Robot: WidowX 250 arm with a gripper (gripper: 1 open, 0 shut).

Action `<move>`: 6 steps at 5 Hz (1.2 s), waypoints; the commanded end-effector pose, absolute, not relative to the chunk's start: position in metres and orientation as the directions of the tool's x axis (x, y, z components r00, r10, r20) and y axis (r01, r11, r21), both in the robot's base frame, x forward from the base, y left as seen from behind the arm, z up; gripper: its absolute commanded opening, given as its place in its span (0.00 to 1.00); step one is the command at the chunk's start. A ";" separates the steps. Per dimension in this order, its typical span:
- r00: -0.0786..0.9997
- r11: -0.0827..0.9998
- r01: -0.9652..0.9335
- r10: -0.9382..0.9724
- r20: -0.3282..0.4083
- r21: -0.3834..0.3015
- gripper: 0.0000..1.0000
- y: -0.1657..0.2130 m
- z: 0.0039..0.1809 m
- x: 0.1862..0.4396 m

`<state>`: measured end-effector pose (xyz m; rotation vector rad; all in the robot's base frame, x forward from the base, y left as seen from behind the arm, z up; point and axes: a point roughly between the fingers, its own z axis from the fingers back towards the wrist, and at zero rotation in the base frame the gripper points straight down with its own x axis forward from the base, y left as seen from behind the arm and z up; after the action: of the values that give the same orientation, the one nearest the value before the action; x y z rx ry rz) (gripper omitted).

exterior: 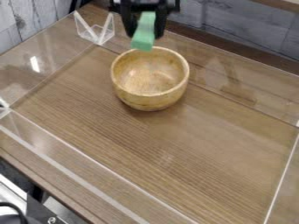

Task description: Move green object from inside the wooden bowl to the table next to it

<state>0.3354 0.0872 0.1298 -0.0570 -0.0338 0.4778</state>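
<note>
Looking down at my rig, I see the black claw [145, 19] at the top of the view, pointing straight down, with its two fingers squeezed on the flat light green block [143, 35]. The block hangs roughly level in the air, its far end between the fingers and its near end above the back rim of the round light tan wooden bowl [149, 78]. It does not touch the bowl. The bowl sits on the brown wood-grain bench [176, 149], near the far side. Clear plastic walls [24, 61] stand along the edges of the bench.
</note>
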 end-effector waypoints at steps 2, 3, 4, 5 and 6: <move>0.890 0.893 -0.445 0.449 0.076 -0.069 0.00 0.075 0.169 0.328; 0.957 0.959 -0.278 0.281 0.070 -0.044 0.00 0.037 0.150 0.304; 0.988 0.990 -0.138 0.139 0.071 -0.023 0.00 -0.002 0.130 0.284; 0.993 0.996 -0.088 0.088 0.074 -0.001 0.00 -0.028 0.112 0.281; 0.997 0.999 -0.039 0.039 0.067 0.001 0.00 -0.040 0.098 0.283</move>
<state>0.2768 -0.0389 0.0881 0.0066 -0.0260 0.0418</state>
